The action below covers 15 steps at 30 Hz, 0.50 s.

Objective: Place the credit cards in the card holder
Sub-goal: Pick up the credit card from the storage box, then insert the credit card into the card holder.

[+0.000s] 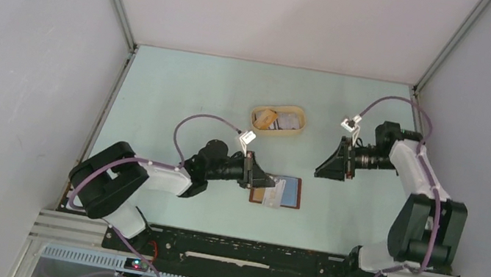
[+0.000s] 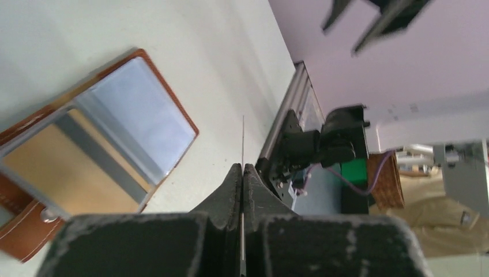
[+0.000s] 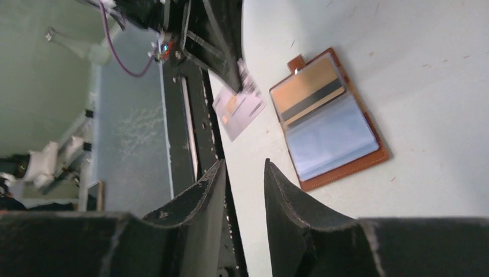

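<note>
The left gripper [image 2: 243, 170] has its jaws pressed tight on a thin card [image 3: 239, 107]. From its own camera the card shows only as a thin line, edge on. The right gripper [image 3: 242, 164] has its jaws a little apart, with nothing between them.

The card has some small print and a tan patch on it, but the words are too small to read.

The holder [image 1: 291, 193] lies open and flat on the green table [image 1: 183, 91], just in front of the left gripper. One side holds a tan card with a dark stripe. The other side is a clear, pale blue pocket. A little tab with a round snap sticks out from one edge.

From above, the held card hangs over the holder's middle and hides part of it. The right gripper hangs in the air to the right of the holder, apart from it. Farther back sits a tan tray [image 1: 275, 133] with more cards [image 1: 288, 120] in it.
</note>
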### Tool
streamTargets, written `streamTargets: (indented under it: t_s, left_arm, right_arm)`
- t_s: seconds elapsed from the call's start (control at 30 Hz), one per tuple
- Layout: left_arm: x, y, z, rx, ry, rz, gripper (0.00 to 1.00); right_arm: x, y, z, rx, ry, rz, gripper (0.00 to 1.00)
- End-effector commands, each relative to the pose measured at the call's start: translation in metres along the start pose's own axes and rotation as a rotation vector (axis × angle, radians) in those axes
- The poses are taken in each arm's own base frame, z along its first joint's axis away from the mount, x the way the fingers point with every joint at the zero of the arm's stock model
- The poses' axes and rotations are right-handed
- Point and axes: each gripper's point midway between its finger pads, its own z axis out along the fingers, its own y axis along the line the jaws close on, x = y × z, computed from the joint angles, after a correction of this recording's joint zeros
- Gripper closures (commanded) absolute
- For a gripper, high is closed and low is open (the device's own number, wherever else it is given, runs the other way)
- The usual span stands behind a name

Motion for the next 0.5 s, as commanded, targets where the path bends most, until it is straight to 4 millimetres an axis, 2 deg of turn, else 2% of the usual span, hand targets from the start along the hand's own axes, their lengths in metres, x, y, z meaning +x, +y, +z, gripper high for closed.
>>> streamTargets:
  t_s: [0.0,0.07,0.17,0.37,0.47]
  left_arm:
    - [-0.036,0.004,-0.004,-0.041,-0.21,-0.063,1.0]
    - [-0.038,0.015,-0.004,-0.083,-0.241,-0.09,1.0]
    - [-0.041,0.032,-0.005,-0.136,-0.272,-0.107,1.0]
    - [-0.039,0.057,-0.003,-0.177,-0.287,-0.156,1.0]
    - [-0.034,0.065,0.001,-0.188,-0.277,-0.175,1.0]
  right_arm:
    - [0.015,-0.015,0.013,0.134,0.019,-0.193,0.62]
    - [0.022,-0.037,0.024,0.257,0.065,-0.369,0.63]
    - [0.037,-0.05,0.037,0.323,0.137,-0.51,0.63]
    - [0.049,-0.077,0.051,0.419,0.265,-0.555,0.76]
    - [0.054,-0.082,0.059,0.431,0.303,-0.569,0.78]
